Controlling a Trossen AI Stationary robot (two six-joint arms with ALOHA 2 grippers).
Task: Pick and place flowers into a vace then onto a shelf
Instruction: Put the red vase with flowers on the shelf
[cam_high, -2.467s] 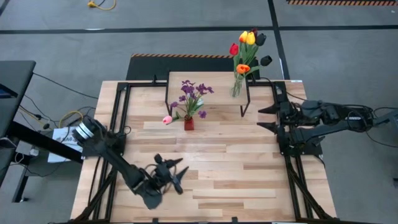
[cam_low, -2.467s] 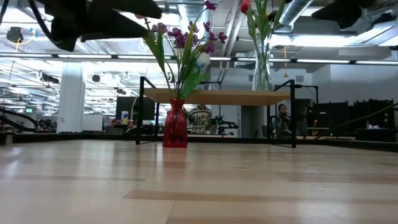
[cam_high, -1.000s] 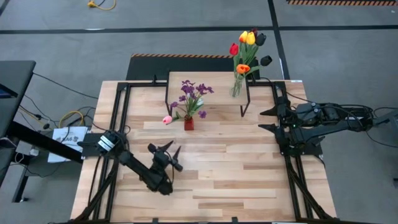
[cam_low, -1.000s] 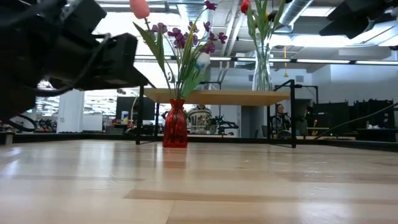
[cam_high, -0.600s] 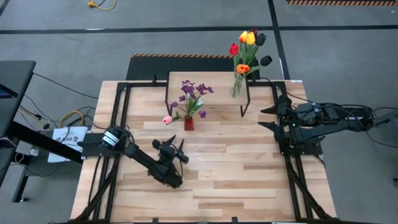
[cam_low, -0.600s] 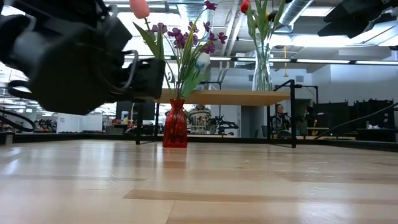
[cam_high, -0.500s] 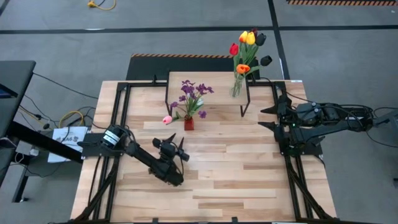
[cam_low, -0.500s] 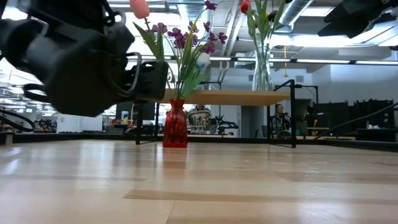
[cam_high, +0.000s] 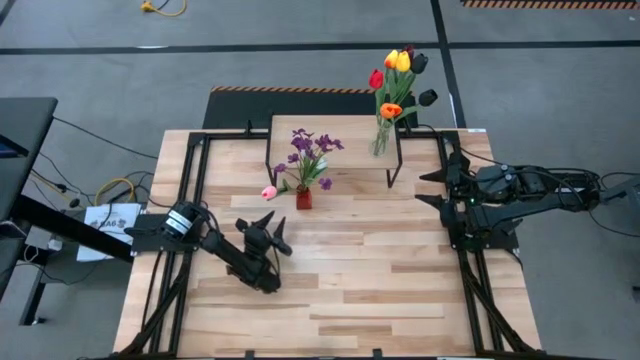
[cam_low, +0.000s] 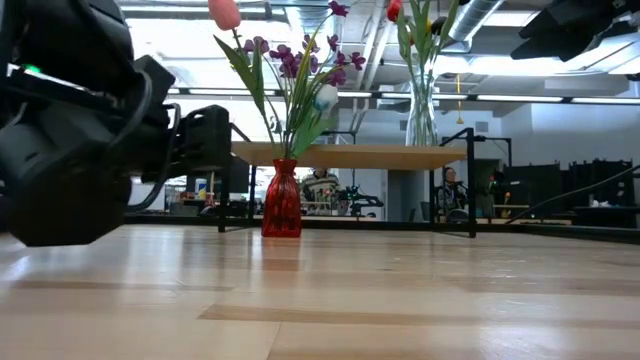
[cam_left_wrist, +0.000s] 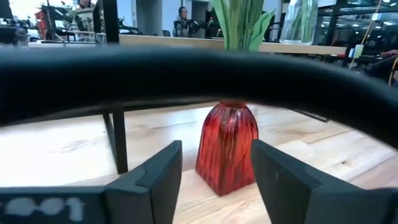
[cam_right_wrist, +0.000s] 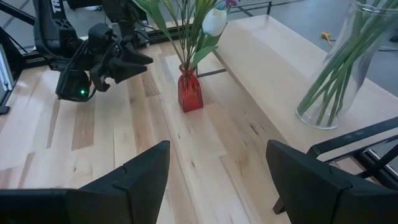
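A small red vase (cam_high: 303, 198) stands on the table just in front of the shelf (cam_high: 345, 150), holding purple sprigs (cam_high: 312, 148), a pink tulip (cam_high: 268, 192) and a white one (cam_right_wrist: 214, 22). A clear glass vase (cam_high: 381, 140) of red, yellow, orange and dark tulips (cam_high: 400, 70) stands on the shelf's right end. My left gripper (cam_high: 277, 232) is open, low over the table, near-left of the red vase and pointing at it; in the left wrist view the red vase (cam_left_wrist: 227, 146) shows between and beyond its fingers (cam_left_wrist: 155, 180). My right gripper (cam_high: 420, 190) waits open by the shelf's right legs.
The shelf's thin black left legs (cam_high: 268, 160) (cam_high: 393, 165) stand close to the red vase. A black frame (cam_high: 195, 190) runs along the table's left and right edges. Bare plank tabletop (cam_high: 370, 270) lies between the two arms.
My left gripper has swung from the table's near-left part toward the far edge and the red vase, coming lower and staying open, and now points at the vase. The vases and flowers have not moved.
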